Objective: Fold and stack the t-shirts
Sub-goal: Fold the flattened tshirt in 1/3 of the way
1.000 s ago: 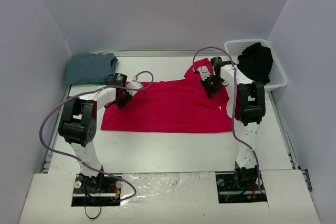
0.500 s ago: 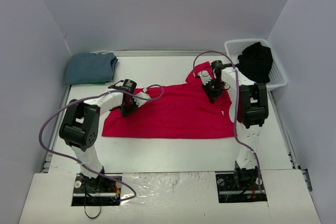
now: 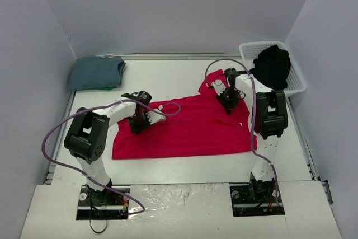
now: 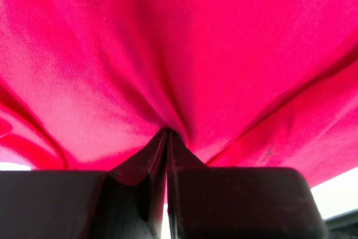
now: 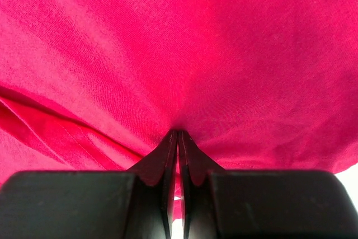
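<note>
The bright red t-shirt [image 3: 190, 127] lies spread across the middle of the table. My left gripper [image 3: 137, 125] is shut on its left edge; in the left wrist view the red cloth [image 4: 179, 54] fills the frame above the closed jaws. My right gripper [image 3: 229, 104] is shut on the shirt's upper right part, and the red cloth [image 5: 184, 48] fills the right wrist view too. The slate blue-grey t-shirt [image 3: 96, 73] lies folded at the back left. The black t-shirt [image 3: 272, 65] sits in the basket.
The white slatted basket [image 3: 296, 85] stands at the back right by the wall. Purple cables loop from both arms over the shirt. Grey walls close in the table on three sides.
My left gripper has pulled the shirt's left edge toward the front and right. My right gripper has shifted slightly toward the front with the cloth. The shirt has slid nearer the front.
</note>
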Robot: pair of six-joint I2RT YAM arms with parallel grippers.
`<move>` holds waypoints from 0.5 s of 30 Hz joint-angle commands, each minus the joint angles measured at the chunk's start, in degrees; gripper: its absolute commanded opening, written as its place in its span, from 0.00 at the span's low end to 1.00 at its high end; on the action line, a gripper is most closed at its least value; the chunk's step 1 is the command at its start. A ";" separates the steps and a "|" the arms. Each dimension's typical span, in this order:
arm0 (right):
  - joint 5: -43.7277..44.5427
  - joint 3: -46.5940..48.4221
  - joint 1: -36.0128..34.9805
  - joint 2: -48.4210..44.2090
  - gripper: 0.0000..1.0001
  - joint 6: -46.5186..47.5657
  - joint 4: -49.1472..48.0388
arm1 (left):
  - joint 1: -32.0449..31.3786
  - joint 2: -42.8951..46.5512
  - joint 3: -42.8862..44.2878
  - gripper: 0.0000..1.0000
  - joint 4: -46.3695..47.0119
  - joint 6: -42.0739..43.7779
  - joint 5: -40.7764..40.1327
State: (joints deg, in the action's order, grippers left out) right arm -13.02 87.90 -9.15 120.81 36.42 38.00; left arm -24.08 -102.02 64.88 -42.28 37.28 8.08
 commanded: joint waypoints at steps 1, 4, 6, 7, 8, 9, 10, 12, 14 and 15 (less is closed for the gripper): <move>2.65 -3.80 0.10 4.08 0.03 0.49 9.37 | -0.27 0.06 -1.35 0.02 -6.06 -1.24 5.55; 0.63 -0.19 -0.25 2.06 0.11 0.49 11.92 | 0.69 2.87 3.31 0.03 -6.67 -1.94 3.36; -0.60 2.00 -0.43 0.39 0.16 0.75 13.50 | 2.27 4.72 6.82 0.08 -7.99 -1.86 1.69; -2.17 4.10 -0.43 -0.05 0.25 1.19 15.07 | 3.15 5.33 10.66 0.12 -8.51 -1.94 1.51; -2.97 4.99 -0.52 -1.01 0.28 1.19 15.70 | 5.16 6.29 12.62 0.12 -9.30 -2.29 1.50; -3.85 5.87 -0.52 -1.37 0.29 1.45 16.83 | 6.31 6.65 14.46 0.13 -9.57 -2.64 1.59; -5.51 6.58 -0.61 -1.72 0.32 1.98 17.37 | 7.63 7.00 16.05 0.15 -9.83 -2.91 2.64; -6.58 7.99 -0.61 -2.42 0.39 2.25 17.90 | 11.58 7.36 19.57 0.18 -9.75 -3.44 4.31; -7.81 8.52 -0.61 -2.69 0.43 2.68 17.90 | 13.96 6.92 20.63 0.19 -7.92 -3.79 5.46; -8.34 8.52 -0.61 -2.52 0.44 2.77 17.81 | 15.62 6.57 20.55 0.19 -7.12 -3.70 5.55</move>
State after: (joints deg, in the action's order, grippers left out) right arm -17.93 94.78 -9.43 120.62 37.98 50.46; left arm -11.73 -97.23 84.07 -48.10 34.46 11.92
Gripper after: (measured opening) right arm 0.431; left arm 0.186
